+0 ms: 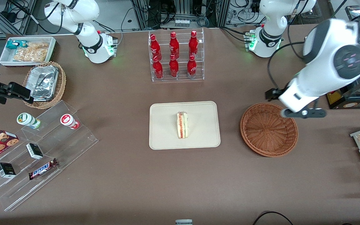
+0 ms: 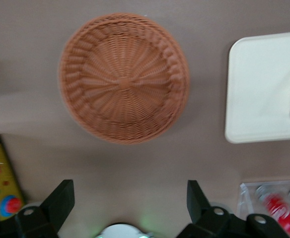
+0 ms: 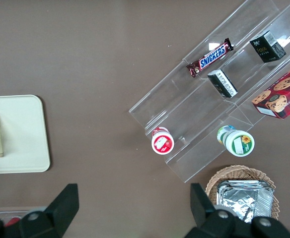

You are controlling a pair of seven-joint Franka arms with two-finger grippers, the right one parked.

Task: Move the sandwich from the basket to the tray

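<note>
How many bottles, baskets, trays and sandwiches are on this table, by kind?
Red bottles: 6
Baskets: 2, the brown basket and the tan basket
Tray: 1
Sandwich: 1
Total: 10
Tool: open, above the brown basket's rim.

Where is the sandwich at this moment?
In the front view, the sandwich lies on the tray, beside the empty basket. The open end effector hangs above the table near the basket.
</note>
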